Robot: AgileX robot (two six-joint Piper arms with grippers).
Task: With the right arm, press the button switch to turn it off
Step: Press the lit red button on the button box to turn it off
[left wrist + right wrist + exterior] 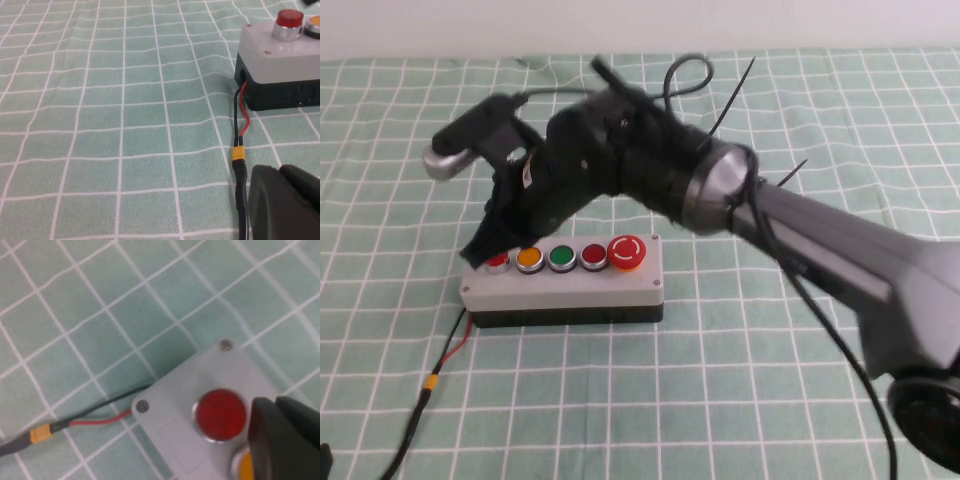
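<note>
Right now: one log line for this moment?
right claw: over leftmost red button of button box | contact: unclear | left claw: low beside cable

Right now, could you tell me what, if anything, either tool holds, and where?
Nothing is held. The right tool is at the switch box's leftmost red button; the left tool sits by the cable, gripping nothing.

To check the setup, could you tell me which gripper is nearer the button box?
Right. The right gripper is over the box's leftmost button; the left gripper sits apart, beside the cable.
</note>
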